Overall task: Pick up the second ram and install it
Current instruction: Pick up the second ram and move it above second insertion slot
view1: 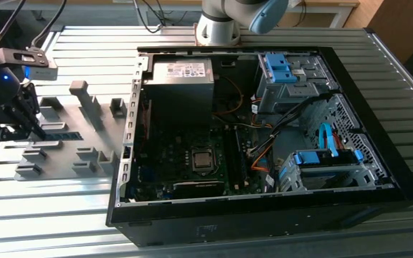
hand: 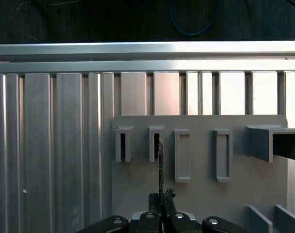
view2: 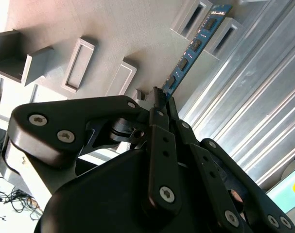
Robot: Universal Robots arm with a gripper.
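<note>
The second ram [view2: 193, 48] is a thin blue stick with black chips, held on edge above the grey slotted tray [view2: 89, 24]. Its far end is free over the tray. My gripper [view2: 162, 97] is shut on the stick's near end, its black fingers [view2: 157, 126] pressed on both faces. In the first wrist view the ram [hand: 160, 165] shows edge-on, running from my gripper [hand: 162, 196] out over a slot in the tray [hand: 200, 194]. In the exterior view my gripper [view1: 33, 129] hangs over the tray [view1: 84, 134] at the exterior view's left, with the ram [view1: 62, 136] beside it.
An open black computer case [view1: 378, 161] lies to the exterior view's right of the tray, showing the motherboard with its processor [view1: 203, 158], a power supply [view1: 181, 75] and blue drive brackets [view1: 278, 67]. Both rest on a ribbed aluminium table [view1: 49, 215]. Raised grey blocks [view1: 84, 94] stand on the tray.
</note>
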